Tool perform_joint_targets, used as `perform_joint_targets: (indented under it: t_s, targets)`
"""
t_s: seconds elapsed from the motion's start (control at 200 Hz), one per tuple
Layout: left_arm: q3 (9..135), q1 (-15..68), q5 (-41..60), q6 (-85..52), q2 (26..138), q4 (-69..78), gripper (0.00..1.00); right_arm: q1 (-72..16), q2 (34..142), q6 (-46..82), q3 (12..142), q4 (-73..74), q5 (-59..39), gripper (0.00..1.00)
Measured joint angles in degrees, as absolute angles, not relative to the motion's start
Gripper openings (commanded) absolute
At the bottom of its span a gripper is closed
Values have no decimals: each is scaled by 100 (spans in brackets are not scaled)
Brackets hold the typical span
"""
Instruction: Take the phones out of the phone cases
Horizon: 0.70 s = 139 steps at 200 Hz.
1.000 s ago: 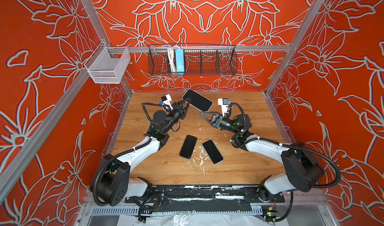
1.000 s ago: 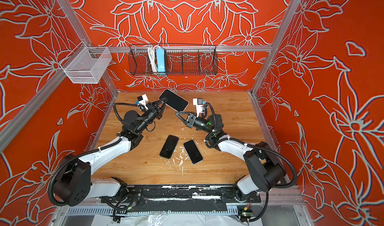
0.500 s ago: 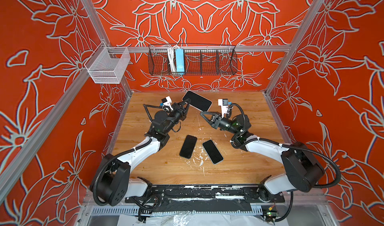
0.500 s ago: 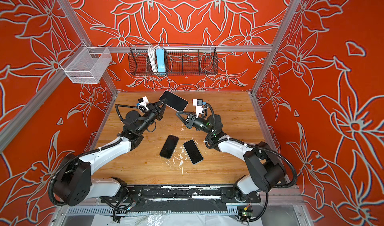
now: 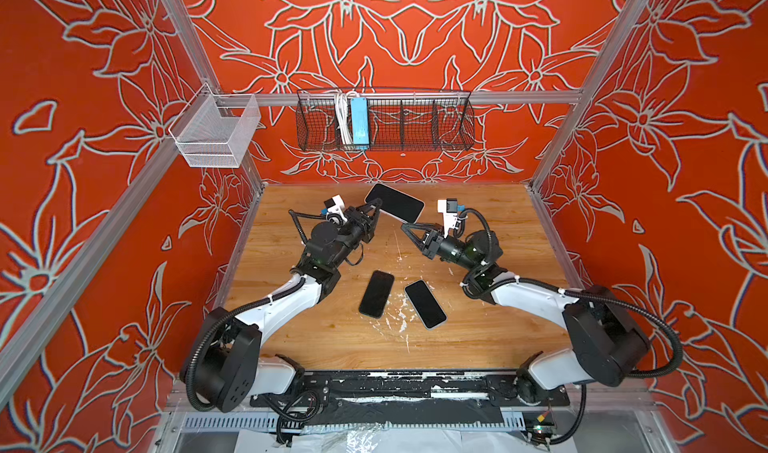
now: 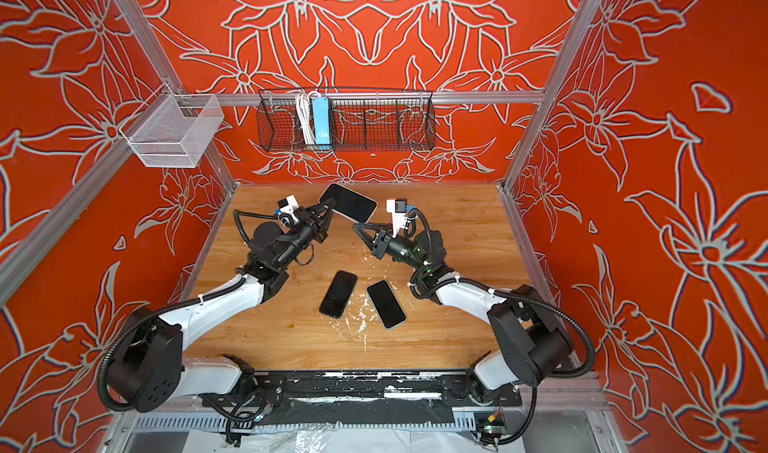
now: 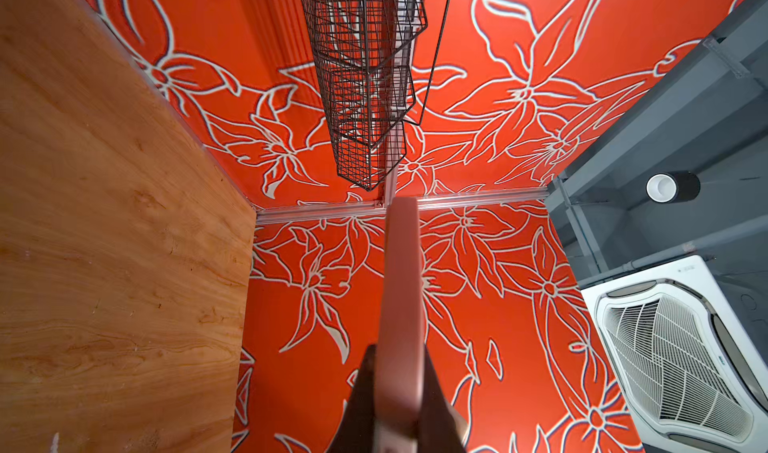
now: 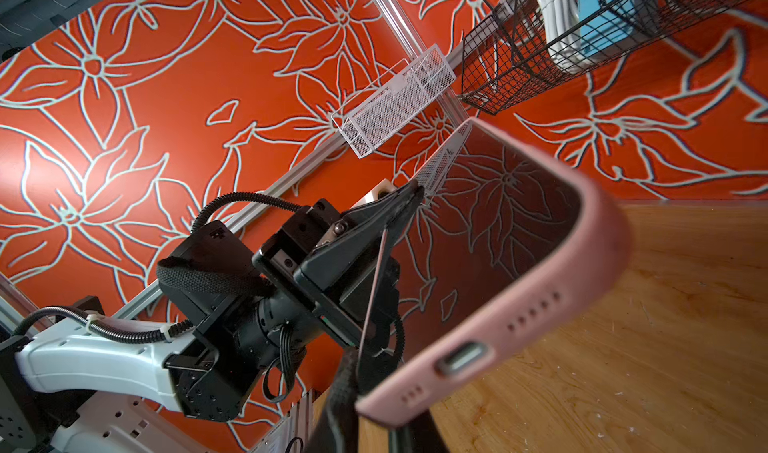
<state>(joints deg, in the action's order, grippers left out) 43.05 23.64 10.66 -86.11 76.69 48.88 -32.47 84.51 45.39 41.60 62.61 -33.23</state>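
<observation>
The left end effector (image 5: 375, 208) is clenched on one long edge of the phone case (image 8: 519, 305), close to a top corner, its fingers pinching screen and back together. The right end effector (image 5: 405, 224) is closed on the opposite bottom corner of the pink case, beside the charging port. The phone (image 5: 395, 202) sits fully in the case, screen up and tilted. Both arms hold it in the air below and in front of the black wire basket (image 5: 453, 126).

The step in hand looks like peeling the first corner free. To do it well, the left side should act as a steady anchor. The right should roll the soft lip outward and down off the glass rather than tug the whole handset. A straight pull would likely drag it out of the left pinch. Once the corner clears, working along the bottom edge seems safer than forcing the far side. The left grip clamps case and phone together, so it may need to shift before the phone can slide out.

The black wire basket holds a blue power strip (image 5: 359, 122) and a coiled white cable (image 5: 341, 118) in one section; its other sections look empty. Left of it, the white mesh basket (image 5: 216, 139) shows nothing inside. Farther from it, on the surface (image 5: 478, 338), lie a dark handset (image 5: 376, 293) and a second handset (image 5: 425, 304).
</observation>
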Motion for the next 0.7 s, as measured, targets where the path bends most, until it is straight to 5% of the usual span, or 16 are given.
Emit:
perform_joint_targets:
  t_s: [0.696]
  targets:
    - [4278,2530,1236,-8833,7638,5085,0,-2950,8641,4665,4073,6178,-3212,0]
